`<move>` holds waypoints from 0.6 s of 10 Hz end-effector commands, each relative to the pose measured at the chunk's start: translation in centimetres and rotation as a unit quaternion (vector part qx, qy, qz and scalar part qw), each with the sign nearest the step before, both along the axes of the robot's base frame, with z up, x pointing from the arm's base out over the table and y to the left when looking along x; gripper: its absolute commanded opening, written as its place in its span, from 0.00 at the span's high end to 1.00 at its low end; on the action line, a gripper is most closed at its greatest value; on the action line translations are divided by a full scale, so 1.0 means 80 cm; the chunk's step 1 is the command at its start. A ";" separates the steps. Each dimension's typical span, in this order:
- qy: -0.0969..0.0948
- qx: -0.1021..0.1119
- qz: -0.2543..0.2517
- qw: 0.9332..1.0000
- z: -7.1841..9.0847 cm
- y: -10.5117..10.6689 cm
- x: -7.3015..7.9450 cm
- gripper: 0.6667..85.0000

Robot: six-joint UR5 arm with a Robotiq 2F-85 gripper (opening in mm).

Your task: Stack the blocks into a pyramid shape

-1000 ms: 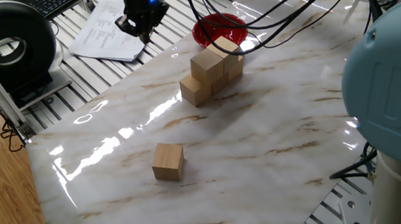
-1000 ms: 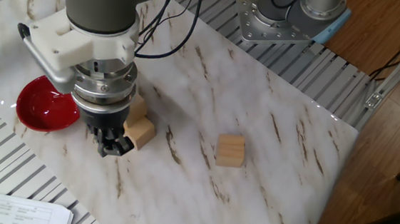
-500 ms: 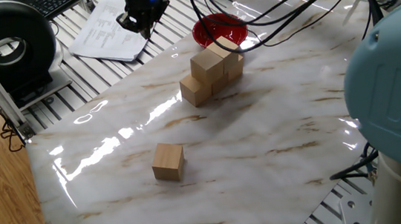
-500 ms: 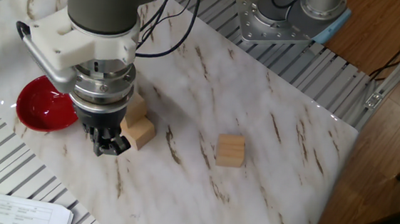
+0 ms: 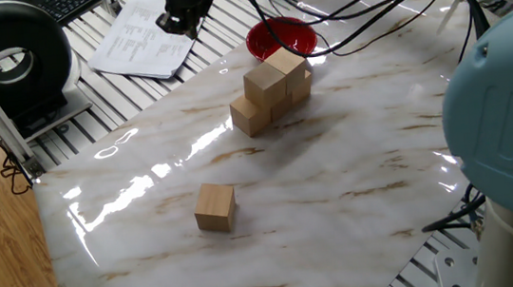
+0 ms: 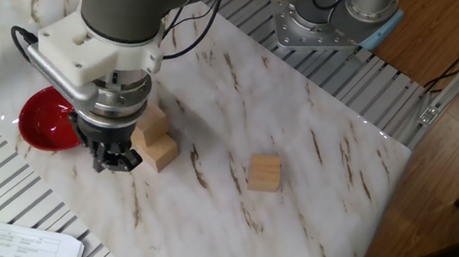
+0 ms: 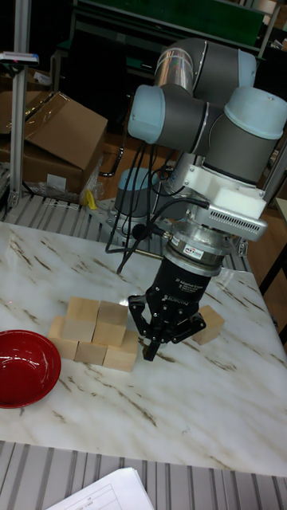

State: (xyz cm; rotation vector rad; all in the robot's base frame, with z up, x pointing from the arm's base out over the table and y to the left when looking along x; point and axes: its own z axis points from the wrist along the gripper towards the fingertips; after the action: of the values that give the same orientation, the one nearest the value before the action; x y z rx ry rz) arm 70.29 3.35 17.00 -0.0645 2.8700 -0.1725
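A: Where are the blocks sitting right now?

B: Five of them are sitting together as a stack (image 7: 94, 331) on the marble table (image 6: 311, 135), just beside the red bowl (image 7: 26, 366). In the tall fixed view I am counting three along the bottom and two resting on top of those. The sixth one, the lone block (image 5: 214, 207), is lying well apart from the rest, out on the open marble. In the other fixed view that lone block (image 6: 264, 172) is standing flat and upright, nothing touching it.

A: And the arm?

B: The gripper (image 7: 163, 341) is hanging above the table near the end of the stack that is farther from the bowl, pointing down at a slight tilt. It is carrying nothing. In the tall fixed view the fingertips are looking drawn close together, with the dark side pieces flaring out above them, though I am not seeing the gap clearly enough to swear to it.

A: Is it touching any block?

B: Not that I am seeing. In the other fixed view the gripper (image 6: 112, 159) is covering part of the stack from the camera, with one bottom block (image 6: 159, 152) poking out beside it. From the one fixed view the gripper (image 5: 179, 23) is showing up at the top edge, over the papers (image 5: 142, 36) lying past the edge of the table.

A: Anything else around?

B: Black cables (image 5: 358, 18) are trailing over the far side of the table near the bowl.
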 end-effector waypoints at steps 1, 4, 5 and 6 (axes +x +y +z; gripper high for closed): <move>-0.014 0.004 0.022 1.000 0.004 0.005 0.010 1.00; -0.067 -0.075 0.011 0.995 0.024 -0.044 0.041 1.00; -0.056 -0.058 0.022 0.997 0.019 -0.032 0.036 1.00; -0.034 -0.017 0.008 0.999 0.009 -0.011 0.021 1.00</move>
State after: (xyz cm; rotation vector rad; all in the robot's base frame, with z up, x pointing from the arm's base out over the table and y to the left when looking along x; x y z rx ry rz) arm 72.18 1.79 17.87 -0.1199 2.7892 -0.2701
